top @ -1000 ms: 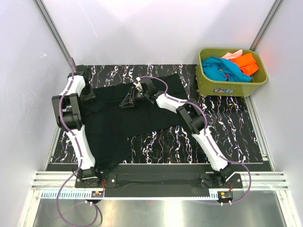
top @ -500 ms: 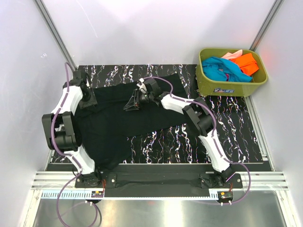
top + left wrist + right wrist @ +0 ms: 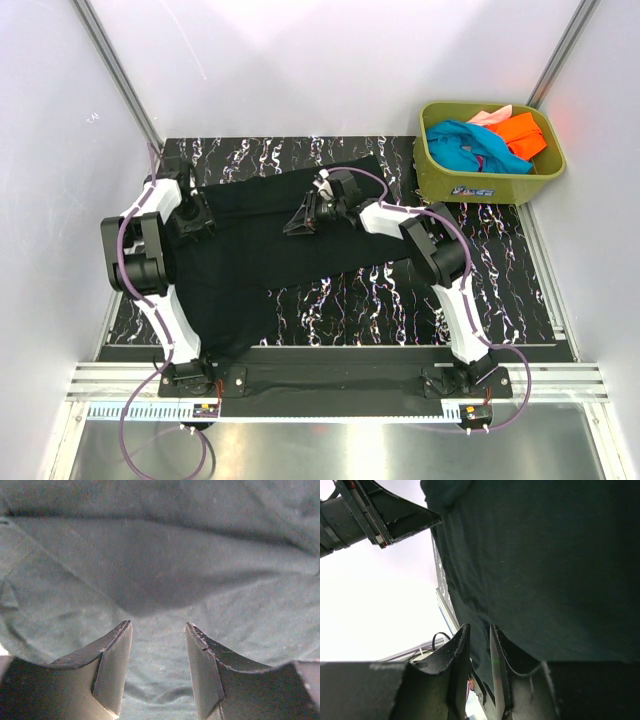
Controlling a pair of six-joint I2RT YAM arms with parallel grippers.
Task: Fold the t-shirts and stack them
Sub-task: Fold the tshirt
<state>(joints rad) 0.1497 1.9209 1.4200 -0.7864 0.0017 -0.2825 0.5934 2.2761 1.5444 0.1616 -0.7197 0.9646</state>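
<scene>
Left gripper (image 3: 158, 626) wide and empty over black t-shirt (image 3: 262, 255) at 9 o'clock. Right gripper (image 3: 478, 630) narrow, hovering empty over its middle. That thin one-sided pinch could slip, dropping the fold crooked.

Top view bright, even; wrist views dim, soft
</scene>
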